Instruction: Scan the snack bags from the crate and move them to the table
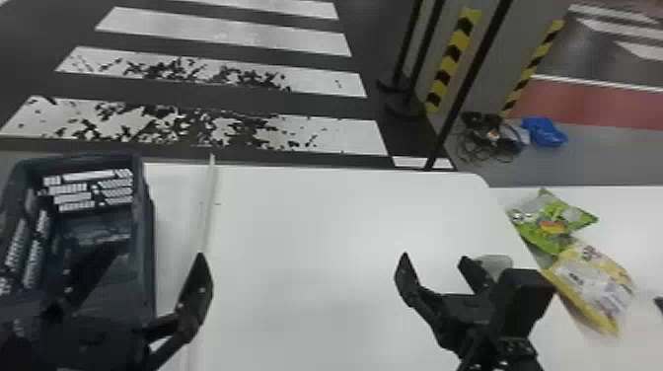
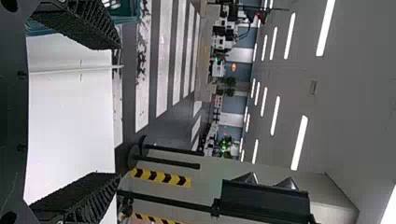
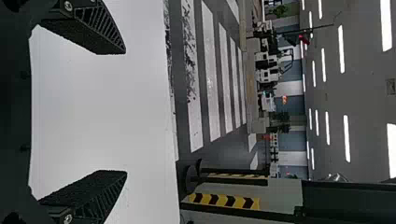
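A dark blue crate (image 1: pixel 148 276) is on the robot's left. Its side walls have lots of little white patches on them. The part of its bottom that I can see is dark and a bit shiny, and the left gripper (image 1: pixel 157 254) covers some of the inside, so I can't tell all that is in there.

Two snack bags are on the robot's right, on a white top (image 1: pixel 636 212) next to the white table (image 1: pixel 320 222). The green bag (image 1: pixel 547 222) is farther away, and one pointy corner aims away from the robot. The yellow bag (image 1: pixel 587 281) is nearer, touching the green bag. Its long way goes on a slant, from the green bag toward the robot and out to the right. Both bags lie flat. I can't tell which end is the top.

The left gripper has its fingers wide apart, with one over the crate and one over the table by a thin pale strip (image 1: pixel 209 197). The right gripper (image 1: pixel 434 259) is over the table, near the bags, and its fingers are apart too. A round gray thing (image 1: pixel 498 264) peeks out behind it, too blurry to name.
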Robot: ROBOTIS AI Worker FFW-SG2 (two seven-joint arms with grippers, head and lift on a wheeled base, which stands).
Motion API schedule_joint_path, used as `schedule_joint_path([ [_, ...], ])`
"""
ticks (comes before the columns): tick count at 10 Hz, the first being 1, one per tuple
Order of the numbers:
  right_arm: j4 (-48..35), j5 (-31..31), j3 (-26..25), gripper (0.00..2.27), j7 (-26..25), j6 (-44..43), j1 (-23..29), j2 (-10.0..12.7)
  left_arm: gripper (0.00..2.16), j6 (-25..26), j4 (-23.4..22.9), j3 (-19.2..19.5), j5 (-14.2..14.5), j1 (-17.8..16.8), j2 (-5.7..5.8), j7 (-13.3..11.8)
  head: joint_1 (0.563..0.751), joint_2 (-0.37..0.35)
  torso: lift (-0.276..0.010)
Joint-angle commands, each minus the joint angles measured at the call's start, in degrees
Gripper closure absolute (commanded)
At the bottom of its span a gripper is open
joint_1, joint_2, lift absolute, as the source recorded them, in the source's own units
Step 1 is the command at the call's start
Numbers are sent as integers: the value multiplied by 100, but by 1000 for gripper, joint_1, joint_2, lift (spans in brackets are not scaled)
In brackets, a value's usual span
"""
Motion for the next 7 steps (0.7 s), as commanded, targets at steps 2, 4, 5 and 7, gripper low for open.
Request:
schedule_joint_path([
  [2, -410, 158, 264, 80, -127, 36, 488, 23, 9, 655, -239, -493, -439, 256, 111, 270, 695, -188, -95],
  [4, -840, 158, 202, 80, -136, 36, 1024, 6, 9, 1077, -371, -256, -35, 458, 111, 6, 695, -218, -95],
  [5, -1007, 158, 158, 80, -136, -104, 1323, -29, 9, 1183, -432, 8, 343, 634, 102, -275, 695, -226, -95],
  [7, -1104, 158, 140, 80, -136, -474, 1754, -47, 9, 1341, -476, 131, 396, 845, 67, -284, 695, -235, -95],
])
